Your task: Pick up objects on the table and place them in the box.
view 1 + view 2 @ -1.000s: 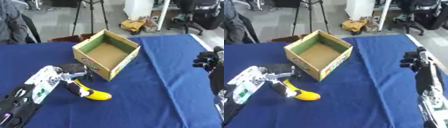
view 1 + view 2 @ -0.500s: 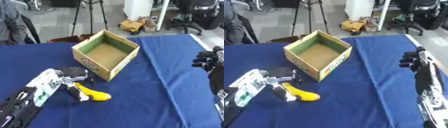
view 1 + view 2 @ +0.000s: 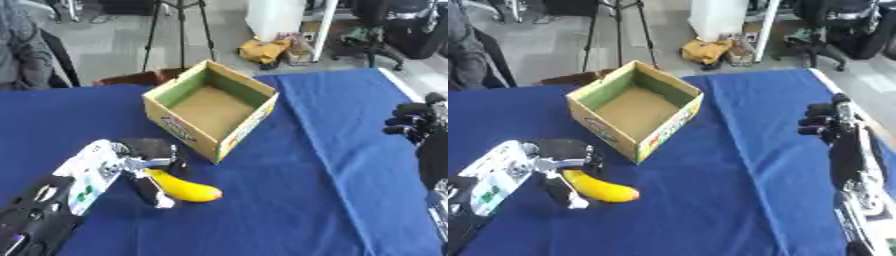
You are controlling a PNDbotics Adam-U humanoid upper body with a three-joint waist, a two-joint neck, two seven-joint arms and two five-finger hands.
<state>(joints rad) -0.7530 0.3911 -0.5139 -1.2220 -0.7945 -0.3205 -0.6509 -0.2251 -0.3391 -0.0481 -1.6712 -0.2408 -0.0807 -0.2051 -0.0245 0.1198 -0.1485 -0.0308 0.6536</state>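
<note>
The yellow banana [image 3: 184, 188] lies on the blue table [image 3: 306, 200], near the cardboard box [image 3: 210, 112]; the left hand [image 3: 150, 167] curls its fingers around the banana's near end; the right hand [image 3: 824, 121] hangs open, well apart, holding nothing.

At lower left, the left robot hand [image 3: 560, 167] curls around a banana [image 3: 598, 188] on the blue bench [image 3: 728, 200]; an open box [image 3: 633, 111] sits centre-left, and the right robot hand [image 3: 822, 121] hovers at right.

The banana [image 3: 185, 189] lies on the table [image 3: 315, 200] before the box [image 3: 213, 114], left hand [image 3: 140, 161] on it.
</note>
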